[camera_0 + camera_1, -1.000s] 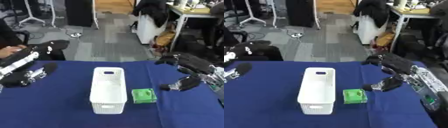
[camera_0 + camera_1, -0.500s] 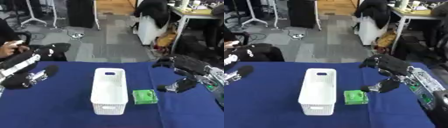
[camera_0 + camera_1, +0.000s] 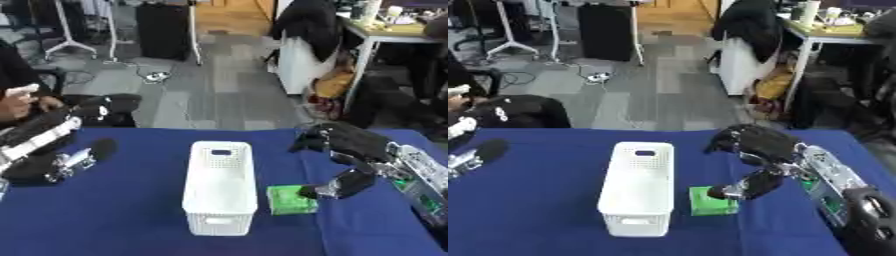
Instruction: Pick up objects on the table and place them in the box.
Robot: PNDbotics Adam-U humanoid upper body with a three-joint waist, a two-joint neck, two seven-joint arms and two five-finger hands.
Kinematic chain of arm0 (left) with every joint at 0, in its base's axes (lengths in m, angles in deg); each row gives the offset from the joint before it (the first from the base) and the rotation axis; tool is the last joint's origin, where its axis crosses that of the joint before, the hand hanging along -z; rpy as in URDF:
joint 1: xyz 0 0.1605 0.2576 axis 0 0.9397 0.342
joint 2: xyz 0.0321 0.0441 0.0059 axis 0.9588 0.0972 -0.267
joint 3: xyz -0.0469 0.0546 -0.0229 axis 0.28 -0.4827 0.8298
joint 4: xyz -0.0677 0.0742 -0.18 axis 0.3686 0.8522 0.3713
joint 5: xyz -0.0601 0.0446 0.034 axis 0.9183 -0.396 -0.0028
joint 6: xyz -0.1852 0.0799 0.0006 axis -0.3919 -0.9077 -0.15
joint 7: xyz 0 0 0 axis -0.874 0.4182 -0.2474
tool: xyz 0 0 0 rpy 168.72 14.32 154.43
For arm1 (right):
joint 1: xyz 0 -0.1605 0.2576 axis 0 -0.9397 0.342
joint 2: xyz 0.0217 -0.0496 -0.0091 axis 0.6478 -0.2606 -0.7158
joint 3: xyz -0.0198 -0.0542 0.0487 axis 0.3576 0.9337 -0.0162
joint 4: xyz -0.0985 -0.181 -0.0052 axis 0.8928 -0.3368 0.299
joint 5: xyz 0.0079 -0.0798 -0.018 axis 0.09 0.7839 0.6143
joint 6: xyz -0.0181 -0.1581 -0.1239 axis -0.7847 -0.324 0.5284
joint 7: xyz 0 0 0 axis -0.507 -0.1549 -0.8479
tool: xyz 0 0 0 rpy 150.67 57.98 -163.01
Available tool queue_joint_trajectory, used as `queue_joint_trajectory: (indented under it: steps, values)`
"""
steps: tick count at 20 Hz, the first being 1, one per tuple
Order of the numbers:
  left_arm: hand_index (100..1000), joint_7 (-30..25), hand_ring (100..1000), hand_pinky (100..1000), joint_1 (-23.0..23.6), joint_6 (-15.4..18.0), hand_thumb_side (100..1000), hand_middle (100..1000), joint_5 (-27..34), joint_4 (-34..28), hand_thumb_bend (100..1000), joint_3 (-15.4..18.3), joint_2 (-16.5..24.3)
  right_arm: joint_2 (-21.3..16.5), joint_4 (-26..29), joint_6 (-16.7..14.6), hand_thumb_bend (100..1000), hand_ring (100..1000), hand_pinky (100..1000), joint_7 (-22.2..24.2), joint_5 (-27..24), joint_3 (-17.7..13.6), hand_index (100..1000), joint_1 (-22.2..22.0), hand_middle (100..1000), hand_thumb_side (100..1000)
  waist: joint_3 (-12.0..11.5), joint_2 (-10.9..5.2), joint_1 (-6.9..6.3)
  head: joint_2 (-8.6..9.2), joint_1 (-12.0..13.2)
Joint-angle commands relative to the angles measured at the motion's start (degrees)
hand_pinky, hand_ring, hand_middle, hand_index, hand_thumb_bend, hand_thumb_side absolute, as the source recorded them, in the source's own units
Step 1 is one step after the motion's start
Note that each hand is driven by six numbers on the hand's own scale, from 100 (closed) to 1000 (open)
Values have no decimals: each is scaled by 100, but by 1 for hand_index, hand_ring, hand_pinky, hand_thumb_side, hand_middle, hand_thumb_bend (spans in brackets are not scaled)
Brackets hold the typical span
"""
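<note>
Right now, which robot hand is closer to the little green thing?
The right hand. It hangs just over the green block beside the white box, thumb nearly on it. The left hand lies far off on the box's other side.
</note>
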State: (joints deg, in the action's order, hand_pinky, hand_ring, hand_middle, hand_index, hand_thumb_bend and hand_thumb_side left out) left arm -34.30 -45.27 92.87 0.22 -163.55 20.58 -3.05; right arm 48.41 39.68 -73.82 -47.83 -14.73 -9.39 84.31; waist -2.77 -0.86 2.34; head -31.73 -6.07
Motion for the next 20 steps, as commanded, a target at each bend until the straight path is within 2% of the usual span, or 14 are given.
queue_joint_trajectory:
  steps: [1,20]
  values:
    - [986,-15,966,856,-103,20,1000,1000,4,-65,121,4,119,-74,-84,-171,443,777,836,176,-76,55,869,132,750,1000,0,-52,-12,115,-20]
    - [986,-35,966,857,-116,48,1000,1000,13,-53,119,-8,130,-92,-304,-307,438,776,836,402,-126,153,863,-34,749,1000,7,-47,-12,154,42]
